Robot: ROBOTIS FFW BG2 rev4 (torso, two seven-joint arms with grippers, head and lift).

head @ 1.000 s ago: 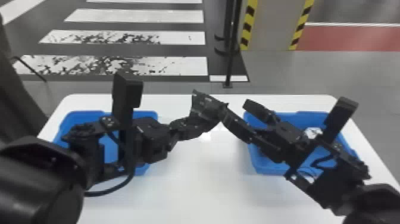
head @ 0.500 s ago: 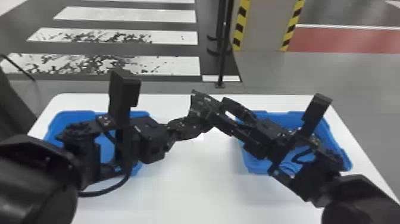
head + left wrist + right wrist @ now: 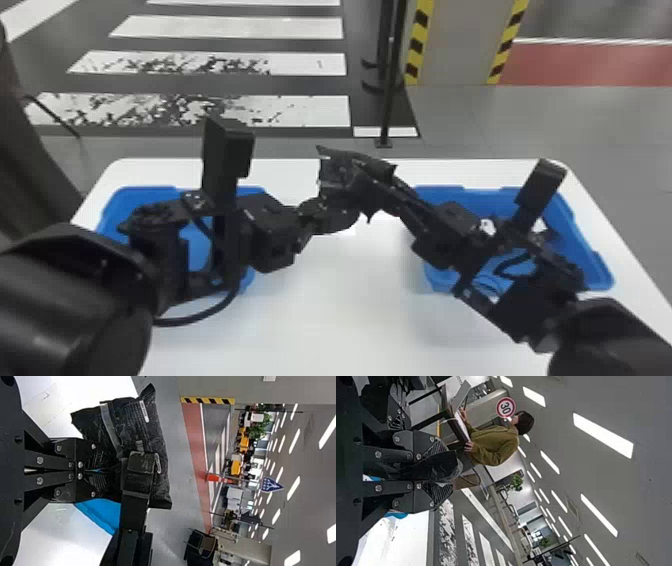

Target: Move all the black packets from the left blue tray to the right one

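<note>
Half of this handover looks secure: your left tool (image 3: 113, 470) is closed on an edge of the black packet (image 3: 138, 427), while your right tool (image 3: 447, 471) straddles it, fingers (image 3: 136, 483) parted a little. The packet is up over the far part of the tabletop (image 3: 325, 320), between the trays. Let go with the left before the right has clamped and you'll likely drop it; pull the right away early and the limp film could slip or tear. With the two tools this close, a small sideways move may knock them together. Farther out, the right blue tray (image 3: 595, 255) needs a release well inside its rim. Your arm hides much of the left blue tray (image 3: 112, 215), so you can't count what remains there.
</note>
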